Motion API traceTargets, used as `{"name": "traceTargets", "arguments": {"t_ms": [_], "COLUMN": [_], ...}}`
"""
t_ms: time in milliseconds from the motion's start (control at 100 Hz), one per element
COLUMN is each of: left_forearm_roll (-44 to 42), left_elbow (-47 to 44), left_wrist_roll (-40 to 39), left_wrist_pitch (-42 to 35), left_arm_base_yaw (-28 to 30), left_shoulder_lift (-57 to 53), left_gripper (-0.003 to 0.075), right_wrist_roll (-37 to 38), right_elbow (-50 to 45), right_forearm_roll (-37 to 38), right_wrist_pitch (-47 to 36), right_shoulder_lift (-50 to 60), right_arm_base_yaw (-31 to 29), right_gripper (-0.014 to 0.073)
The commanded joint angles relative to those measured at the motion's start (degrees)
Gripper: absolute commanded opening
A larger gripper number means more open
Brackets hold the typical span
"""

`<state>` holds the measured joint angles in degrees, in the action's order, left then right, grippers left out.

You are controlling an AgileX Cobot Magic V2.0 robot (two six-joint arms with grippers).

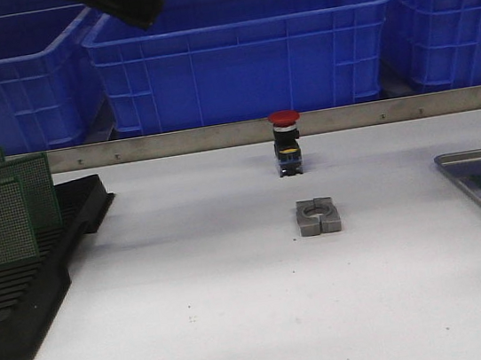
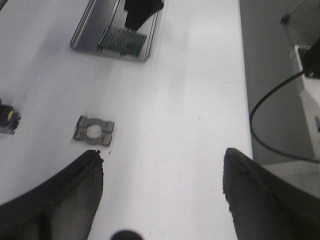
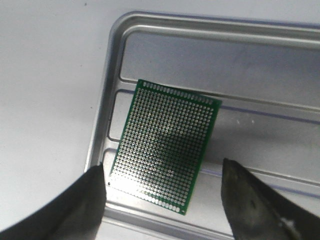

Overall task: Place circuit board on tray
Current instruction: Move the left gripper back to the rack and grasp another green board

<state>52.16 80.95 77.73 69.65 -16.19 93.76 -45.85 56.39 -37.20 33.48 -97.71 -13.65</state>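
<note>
Boards stand upright in our rack (image 1: 19, 265) at the left edge of the table (image 1: 224, 317), slotted so each can be lifted out singly. One board (image 3: 165, 152) lies flat on the ribbed floor of the tray (image 3: 150, 25) at the right edge, a little skewed, touching neither finger. Our right gripper (image 3: 162, 200) hangs just above it with fingers spread wide, so we judge the placing done. Our left gripper (image 2: 162, 185) hovers over the middle of the table, fingers likewise spread and holding nothing. A grey clamp block (image 1: 318, 216) and a red button (image 1: 287, 142) sit mid-table, apart from both. White matte table; blue bins (image 1: 240, 46) line the far edge behind a metal strip.
</note>
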Motion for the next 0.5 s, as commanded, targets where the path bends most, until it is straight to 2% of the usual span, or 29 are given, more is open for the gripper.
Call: {"name": "traceTargets", "arguments": {"t_ms": [0, 310, 380, 490], "left_forearm_roll": [-5.6, -39.4, -43.2, -44.1], "left_elbow": [3.9, 5.2, 5.2, 5.2], "left_wrist_roll": [-4.4, -8.0, -8.0, -8.6], "left_wrist_pitch": [3.4, 3.3, 3.3, 3.4], "left_arm_base_yaw": [0.1, 0.1, 0.1, 0.1], "left_shoulder_lift": [-2.7, -2.1, -1.5, -0.4], "left_gripper": [0.0482, 0.0481, 0.0481, 0.0481], "right_wrist_roll": [-0.1, -0.1, -0.1, -0.1], "right_elbow": [1.6, 1.6, 1.6, 1.6], "right_forearm_roll": [1.8, 1.9, 1.9, 1.9], "right_wrist_pitch": [-1.4, -1.4, -1.4, -0.9], "right_shoulder_lift": [5.1, 12.8, 13.6, 13.9], "right_arm_base_yaw": [-0.4, -0.4, -0.4, -0.4], "right_gripper": [0.0519, 0.0519, 0.0519, 0.0519]}}
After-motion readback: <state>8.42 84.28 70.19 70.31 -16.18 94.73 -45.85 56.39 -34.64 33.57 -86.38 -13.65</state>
